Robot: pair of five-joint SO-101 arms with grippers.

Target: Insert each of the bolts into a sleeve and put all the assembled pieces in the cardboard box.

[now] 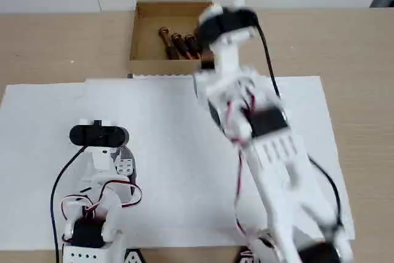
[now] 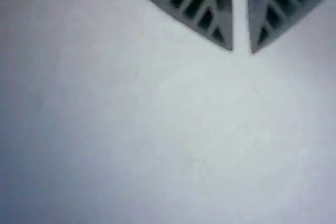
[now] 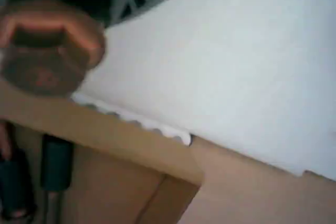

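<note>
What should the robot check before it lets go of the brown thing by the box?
1. The right gripper grips the brown piece: ok.
2. Piece well inside the cardboard box: not ok, it hangs about over the front wall.
3. Room beside the three pieces already in the box: ok.
4. The left gripper out of the way, over the white paper: ok.
5. Piece fully put together: cannot tell.

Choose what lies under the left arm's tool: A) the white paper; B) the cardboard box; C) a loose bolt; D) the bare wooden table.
A: the left wrist view shows the left tool over plain white paper, and the high view places that arm well short of the cardboard box.
</note>
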